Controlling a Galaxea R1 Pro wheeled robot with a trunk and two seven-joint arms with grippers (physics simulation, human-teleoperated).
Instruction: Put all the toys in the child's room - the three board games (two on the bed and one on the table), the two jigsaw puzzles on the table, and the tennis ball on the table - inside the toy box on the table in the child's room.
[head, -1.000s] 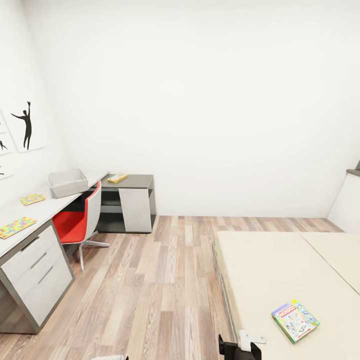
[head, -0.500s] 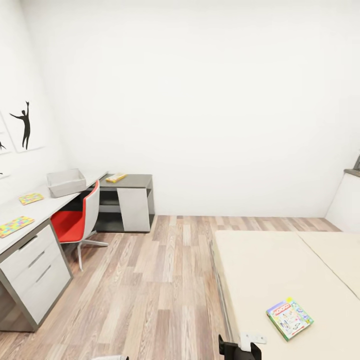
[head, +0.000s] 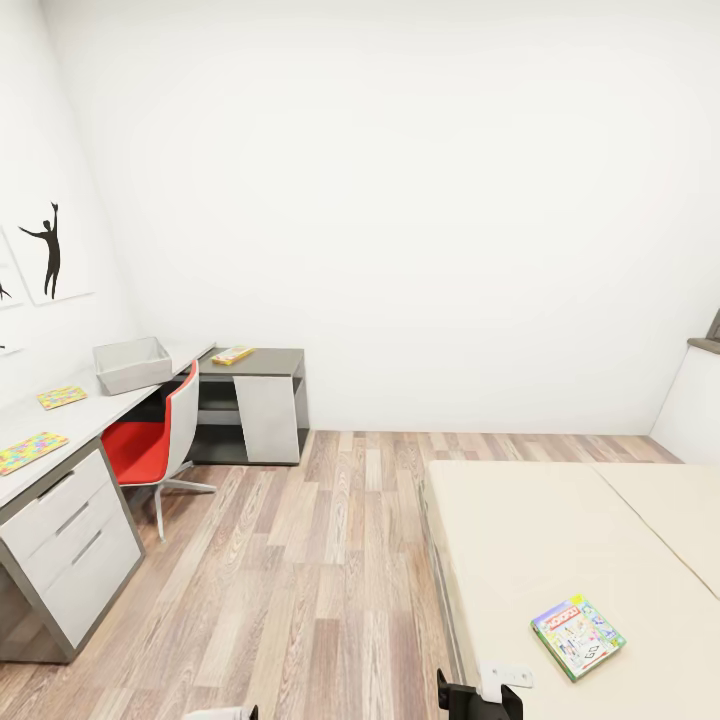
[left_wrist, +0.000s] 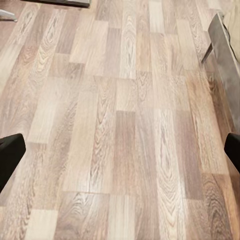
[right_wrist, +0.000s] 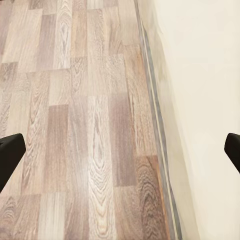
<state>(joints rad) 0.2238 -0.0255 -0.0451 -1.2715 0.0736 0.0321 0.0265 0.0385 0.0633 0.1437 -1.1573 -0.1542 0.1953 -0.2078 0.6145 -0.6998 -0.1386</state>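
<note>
Board game (head: 578, 636) lies flat near the bed's (head: 520, 540) front edge; both grippers spread wide, empty.
Thin, stiff, light, probably slick: pinch an overhanging edge. Toy box (head: 132, 364) on desk (head: 90, 415).

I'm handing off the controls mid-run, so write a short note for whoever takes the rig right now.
Left pincer and right pincer: both open, empty, over the floor.
On the bed: one board game, near the right arm.
On the table: toy box, two jigsaw puzzles, a yellow game box on the dark end.
Nothing seen in the box yet.
Left: all toys; the ball and third game are unseen.
</note>
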